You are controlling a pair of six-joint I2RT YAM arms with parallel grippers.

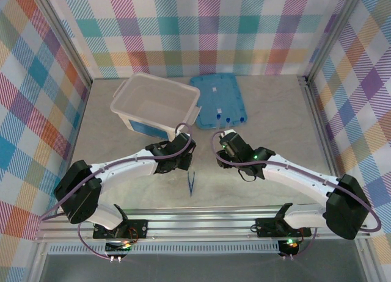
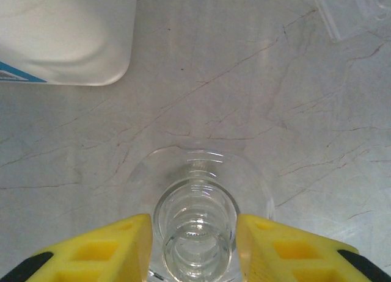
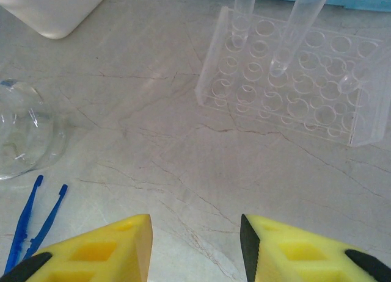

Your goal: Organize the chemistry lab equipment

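L gripper (image 2: 194,228) straddles flask (image 2: 195,175): neck upright btwn jaws, near-touching; gripped or not, can't tell. R gripper (image 3: 195,233) part-open, empty, flask off to its left.

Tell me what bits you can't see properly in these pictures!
- Left wrist view: the flask has its base cut off by the bottom edge; whether the left gripper squeezes its neck is unclear.
- Right wrist view: the tubes lose their tops past the top edge; the tweezers have their lower end hidden behind the right gripper.
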